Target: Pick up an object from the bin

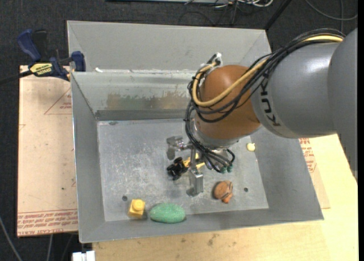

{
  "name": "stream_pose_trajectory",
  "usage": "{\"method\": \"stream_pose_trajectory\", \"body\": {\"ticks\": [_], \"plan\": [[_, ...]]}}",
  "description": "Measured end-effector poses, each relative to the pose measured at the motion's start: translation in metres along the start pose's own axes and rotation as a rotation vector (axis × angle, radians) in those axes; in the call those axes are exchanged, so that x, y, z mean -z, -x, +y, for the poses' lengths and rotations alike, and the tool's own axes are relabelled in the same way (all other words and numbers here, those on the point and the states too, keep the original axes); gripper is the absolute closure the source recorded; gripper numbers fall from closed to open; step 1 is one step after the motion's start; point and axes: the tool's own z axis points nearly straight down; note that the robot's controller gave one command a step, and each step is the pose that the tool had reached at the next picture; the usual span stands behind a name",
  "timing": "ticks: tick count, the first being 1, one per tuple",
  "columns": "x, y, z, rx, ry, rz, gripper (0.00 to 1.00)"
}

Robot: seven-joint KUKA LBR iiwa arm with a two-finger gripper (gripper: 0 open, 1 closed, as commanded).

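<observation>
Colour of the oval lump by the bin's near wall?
The oval lump is green; the camera view shows it best.

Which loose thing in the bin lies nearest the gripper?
The black-and-yellow thing, right at the gripper's fingers; the green oval lump and yellow block lie farther away, lower left.

- The grey bin [85,140] takes the arm [307,95] from the view's right, with an orange cover [227,103] and cables at its wrist.
- The gripper [195,187] hangs low over the bin floor.
- A brown ball [223,191] lies just right of the gripper, apart from it.
- A green lump [167,213] lies below-left of the gripper.
- A yellow block [136,207] lies farther left of the gripper, just beside the lump.
- A pale bit [251,147] lies up-right of the gripper.
</observation>
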Motion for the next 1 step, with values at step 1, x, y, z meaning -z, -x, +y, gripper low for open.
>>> {"method": "stream_pose_trajectory", "body": {"ticks": [1], "plan": [[-0.0151, 0.0607, -0.0416, -0.387, 0.000, -0.002, 1.00]]}}
